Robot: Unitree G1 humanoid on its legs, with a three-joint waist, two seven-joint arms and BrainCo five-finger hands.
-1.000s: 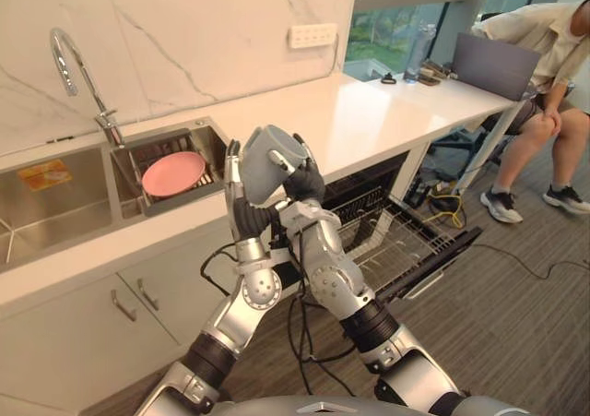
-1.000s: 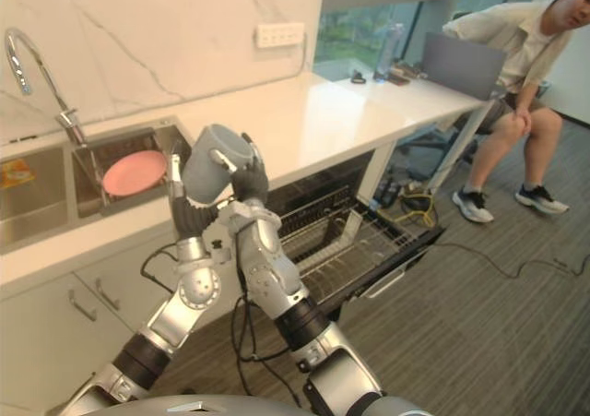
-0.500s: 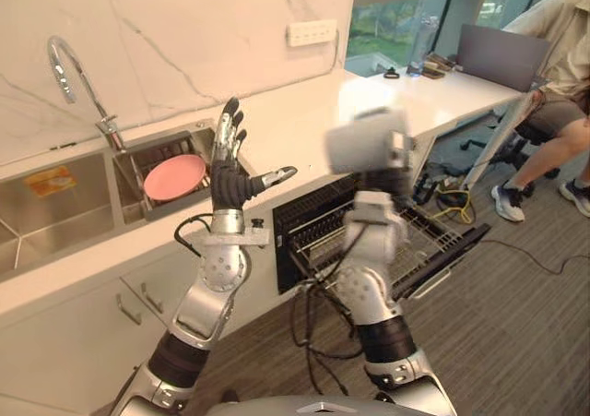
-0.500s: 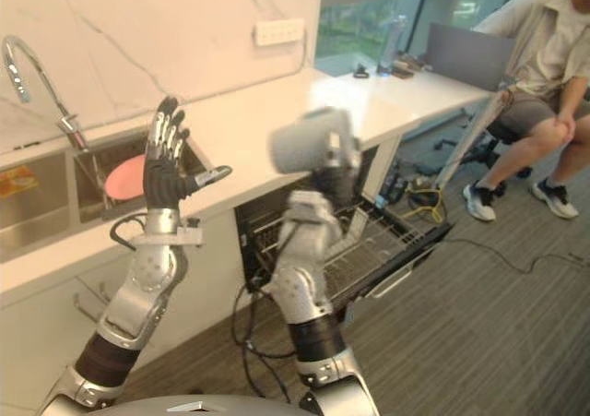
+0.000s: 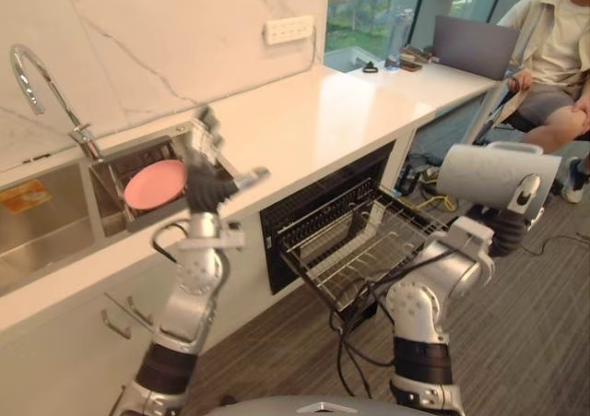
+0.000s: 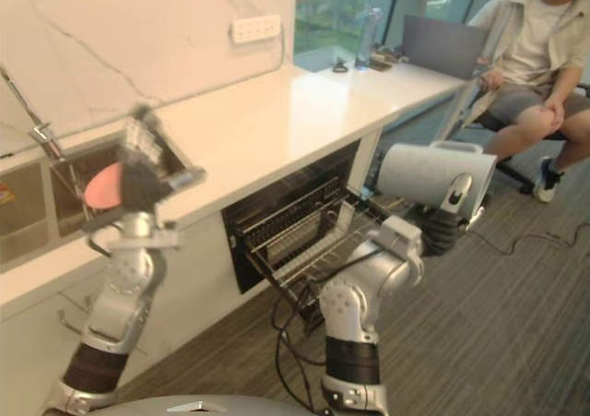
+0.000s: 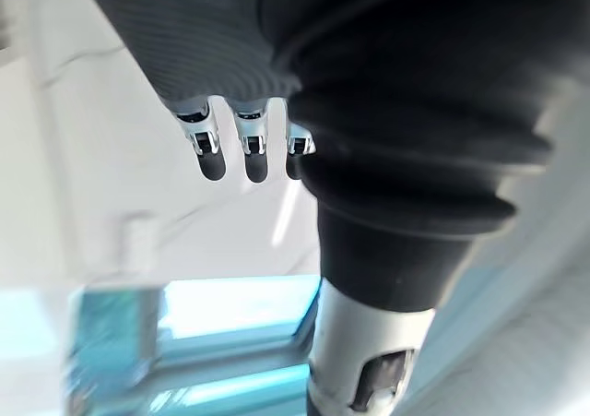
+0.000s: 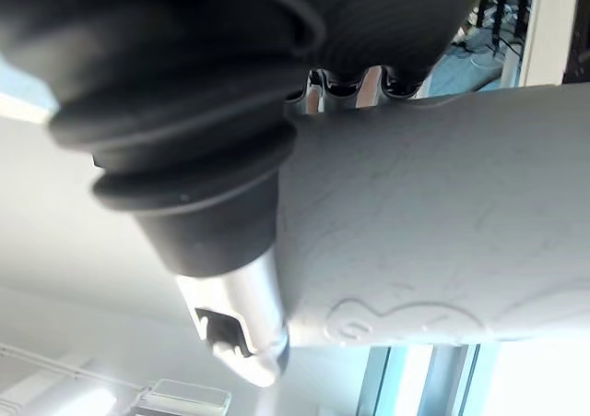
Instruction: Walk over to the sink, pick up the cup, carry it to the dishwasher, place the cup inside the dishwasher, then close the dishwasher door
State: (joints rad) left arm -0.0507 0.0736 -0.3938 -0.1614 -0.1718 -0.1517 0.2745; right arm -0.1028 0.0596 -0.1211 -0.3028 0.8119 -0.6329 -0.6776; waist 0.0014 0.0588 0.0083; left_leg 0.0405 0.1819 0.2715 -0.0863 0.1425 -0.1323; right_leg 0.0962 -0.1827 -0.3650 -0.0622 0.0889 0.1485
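Silver fingers (image 8: 346,84) of the right hand (image 5: 509,224) wrap the far side of the cup (image 5: 496,172) and are mostly hidden behind it. The thumb (image 8: 241,340) lies against the near wall, so this hand is clamped on the cup. The cup is a pale grey, matte cylinder with faint scuffs and a small raised mark low on its wall (seen close in the right wrist view). It lies on its side in the grip, held in the air beyond the pulled-out wire rack (image 5: 364,245) of the dishwasher (image 5: 309,215), which stands open under the white counter (image 5: 318,116). The left hand (image 5: 208,171) is raised near the counter's front edge with nothing in it. Its dark-tipped fingers (image 7: 212,155) are straight and a little apart, and its thumb sticks out to the side. Just behind it a pink plate (image 5: 153,184) rests in the steel sink (image 5: 51,236) under a curved tap (image 5: 35,70). Well apart at the far end, a person (image 5: 553,61) sits by a laptop (image 5: 475,45).
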